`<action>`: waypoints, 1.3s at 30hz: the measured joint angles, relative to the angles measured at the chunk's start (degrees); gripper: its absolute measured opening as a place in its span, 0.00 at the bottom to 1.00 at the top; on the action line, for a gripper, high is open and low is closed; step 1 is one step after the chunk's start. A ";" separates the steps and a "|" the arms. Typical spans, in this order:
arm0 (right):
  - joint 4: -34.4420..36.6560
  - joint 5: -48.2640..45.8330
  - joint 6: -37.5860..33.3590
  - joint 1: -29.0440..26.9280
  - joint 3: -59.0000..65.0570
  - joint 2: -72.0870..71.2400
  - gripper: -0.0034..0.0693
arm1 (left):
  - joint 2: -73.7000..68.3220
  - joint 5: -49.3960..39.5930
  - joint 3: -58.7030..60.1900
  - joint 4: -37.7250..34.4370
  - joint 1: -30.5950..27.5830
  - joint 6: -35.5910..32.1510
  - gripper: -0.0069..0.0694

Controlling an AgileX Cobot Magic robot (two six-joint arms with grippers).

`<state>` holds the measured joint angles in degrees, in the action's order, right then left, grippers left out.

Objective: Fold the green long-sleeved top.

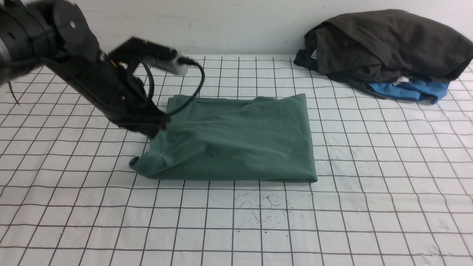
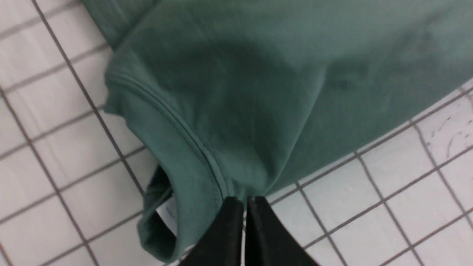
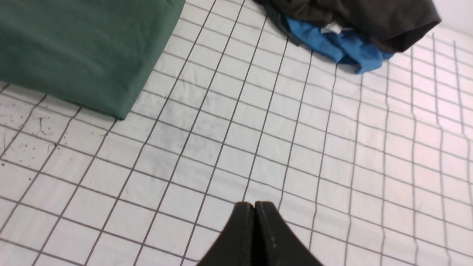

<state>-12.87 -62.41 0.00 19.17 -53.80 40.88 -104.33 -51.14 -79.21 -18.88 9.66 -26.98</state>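
Observation:
The green long-sleeved top (image 1: 236, 144) lies folded into a rectangle on the middle of the gridded table cloth, with the ribbed neck at its left end. My left gripper (image 1: 159, 130) is at that left end. In the left wrist view its fingers (image 2: 244, 201) are pressed together on the cloth by the neck seam, and the top (image 2: 258, 92) tents toward them. The white neck label (image 2: 168, 212) peeks out inside the collar. My right gripper (image 3: 254, 205) is shut and empty above bare table, to the right of the top (image 3: 81, 55). It is out of the front view.
A dark brown-grey bundled garment (image 1: 388, 44) lies on a bright blue garment (image 1: 410, 90) at the back right, by the wall. Both also show in the right wrist view (image 3: 351, 14). The white gridded cloth (image 1: 332, 221) covers the table, with ink specks near the front.

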 joint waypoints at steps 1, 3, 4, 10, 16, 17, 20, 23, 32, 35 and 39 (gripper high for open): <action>0.09 1.09 0.46 0.00 0.77 -0.35 0.03 | -0.32 0.00 0.17 0.00 0.00 0.00 0.08; 1.19 7.48 1.14 0.00 9.80 -5.04 0.03 | -3.96 0.22 1.27 0.06 0.00 0.00 0.08; 2.58 11.27 1.34 0.00 13.92 -7.53 0.03 | -5.14 0.28 1.51 0.20 0.00 -0.02 0.08; 10.85 27.24 1.35 0.00 27.06 -19.55 0.03 | -2.48 -0.10 1.62 2.30 0.00 0.17 0.08; 14.31 34.32 1.35 0.00 29.61 -26.91 0.03 | 15.37 0.59 1.62 -0.93 0.00 -0.18 0.08; 14.48 34.60 1.35 0.00 29.61 -27.20 0.03 | 17.46 0.90 1.76 -1.78 0.00 -0.67 0.08; 14.68 34.90 1.35 0.00 29.61 -27.43 0.03 | 26.83 4.17 3.73 -3.84 0.00 -2.69 0.08; 14.76 34.90 1.35 0.00 29.61 -27.43 0.03 | 37.04 10.67 9.86 -4.44 0.00 -4.46 0.08; 15.08 35.05 1.39 0.00 29.61 -27.43 0.03 | 66.44 44.35 44.81 -5.24 0.00 -6.49 0.08; 15.03 35.05 1.39 0.00 29.65 -27.43 0.03 | 74.34 58.46 53.83 -5.87 0.00 -6.49 0.08; 15.03 35.29 1.39 0.00 30.24 -27.43 0.03 | 80.41 64.90 56.11 -6.27 0.35 -6.49 0.08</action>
<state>2.16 -27.12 1.39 19.17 -23.56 13.45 -23.93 13.75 -23.10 -25.14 10.01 -33.47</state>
